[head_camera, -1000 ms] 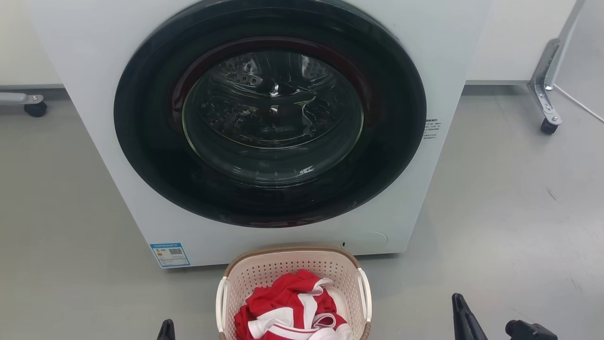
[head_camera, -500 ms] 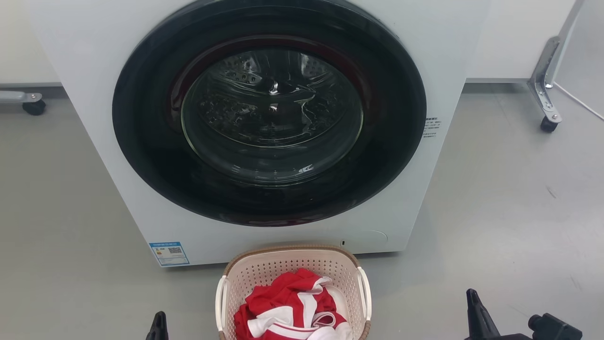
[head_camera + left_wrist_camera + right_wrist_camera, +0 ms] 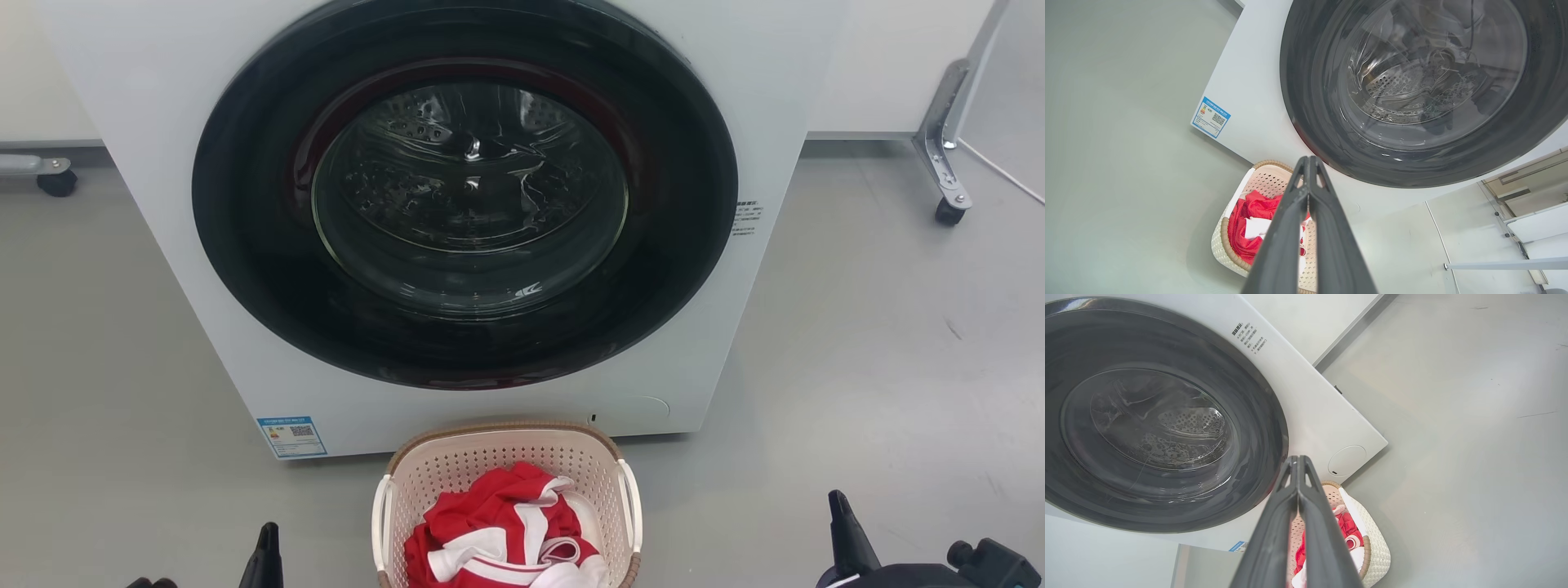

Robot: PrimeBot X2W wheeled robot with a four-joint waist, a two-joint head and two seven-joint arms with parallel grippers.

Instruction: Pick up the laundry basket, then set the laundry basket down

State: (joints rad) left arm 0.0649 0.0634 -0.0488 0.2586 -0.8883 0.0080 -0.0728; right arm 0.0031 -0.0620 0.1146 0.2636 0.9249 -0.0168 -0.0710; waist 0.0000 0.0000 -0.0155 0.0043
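Left gripper (image 3: 1309,163) and right gripper (image 3: 1298,461) both pressed together, holding nothing; basket (image 3: 500,428) on floor (image 3: 857,367) between them.

Basket stands upright just in front of washer (image 3: 147,163), far rim near its base, red-and-white cloth (image 3: 498,523) heaped inside. Each gripper sits low and apart from the white handles (image 3: 381,523). Step unclear: this fits a basket waiting for the lift as well as one already set back down. Any grasp would, I judge, need fingers spread and brought to the handles, which lie tight to the walls. Washer door is shut and close behind, so little room on that side. Casters (image 3: 57,181) far left and right, well clear.
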